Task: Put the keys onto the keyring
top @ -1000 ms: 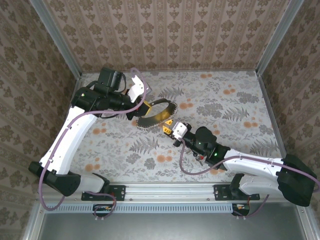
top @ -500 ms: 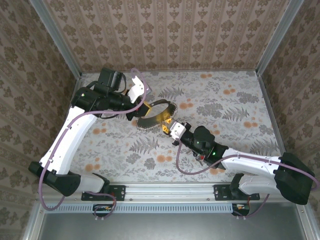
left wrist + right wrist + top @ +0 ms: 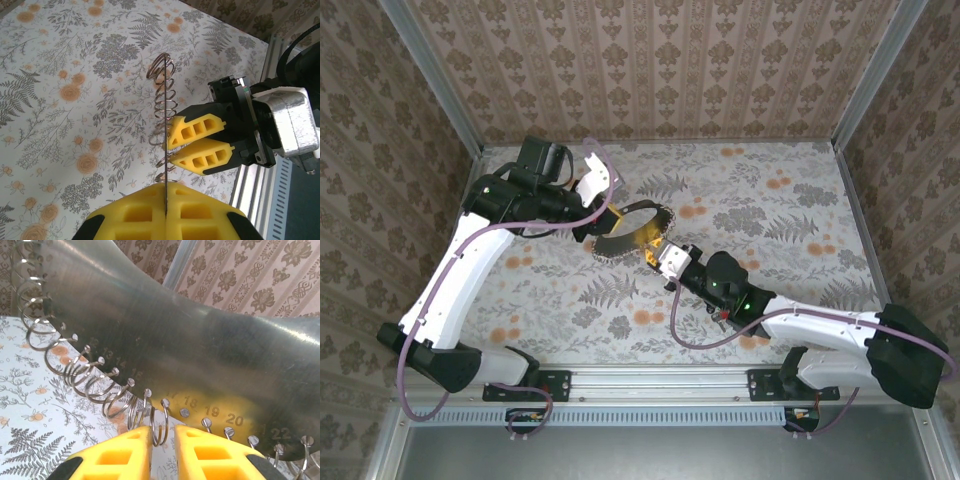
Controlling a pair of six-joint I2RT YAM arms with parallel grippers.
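We see the floral table (image 3: 790, 200). Left gripper (image 3: 165, 192) is clamped shut on the edge of a curved, numbered metal strip (image 3: 165, 340). Right gripper (image 3: 162, 431), jaws narrow, straddles one wire ring (image 3: 165, 420) hanging from the strip near mark 17. We cannot tell if it's pinched.

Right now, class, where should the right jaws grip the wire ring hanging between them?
Its lower arc, from below: the ring hangs edge-on under the metal strip, top threaded through a hole, flat faces toward the jaws of the right gripper.
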